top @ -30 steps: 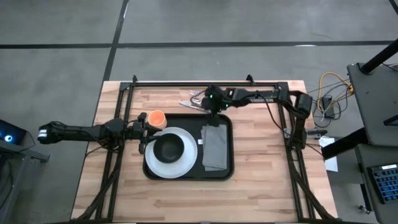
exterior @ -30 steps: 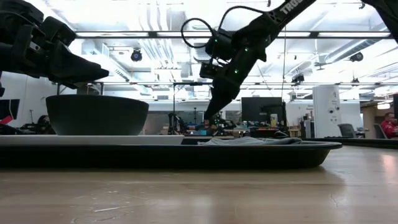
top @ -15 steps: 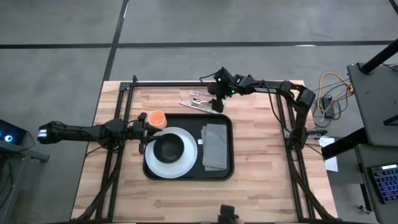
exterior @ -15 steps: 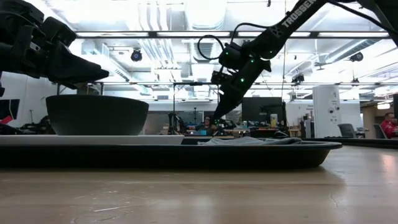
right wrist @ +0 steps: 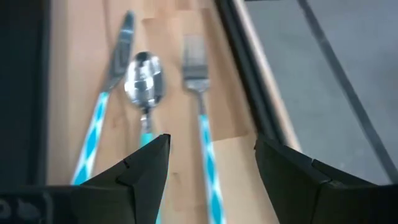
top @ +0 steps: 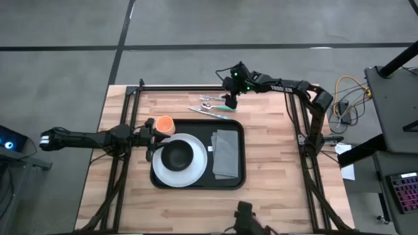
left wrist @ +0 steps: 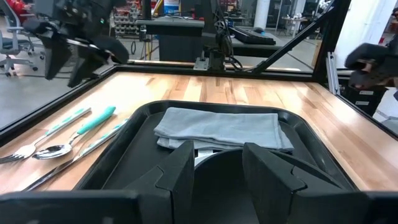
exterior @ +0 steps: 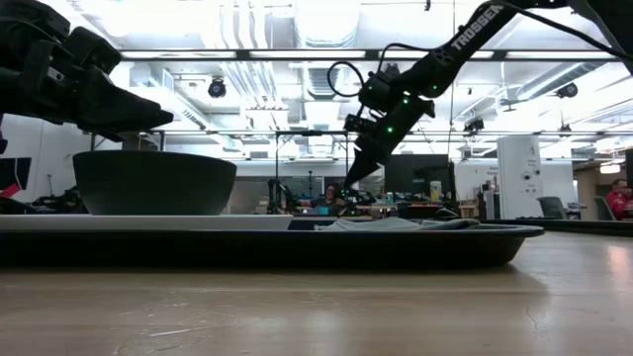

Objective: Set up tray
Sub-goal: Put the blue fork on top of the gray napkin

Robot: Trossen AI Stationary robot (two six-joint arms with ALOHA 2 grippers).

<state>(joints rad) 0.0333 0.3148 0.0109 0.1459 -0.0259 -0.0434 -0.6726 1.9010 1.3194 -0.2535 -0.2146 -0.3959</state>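
Observation:
The black tray lies mid-table and carries a white plate with a black bowl on it, and a folded grey napkin to the plate's right. A knife, spoon and fork with teal handles lie on the wood beyond the tray's far rim. My right gripper hangs open above their handle ends, clear of them. My left gripper is open at the plate's left edge, above the bowl's rim.
An orange cup stands just beyond the left gripper, in the tray's far left corner. A black frame rail runs along the far edge behind the cutlery. Bare wood lies right of and nearer than the tray.
My right gripper has drawn back from above the tray's far rim, by the napkin, toward the table's far edge and a little right. It now hangs over the cutlery. The left arm, tray and dishes have kept still.

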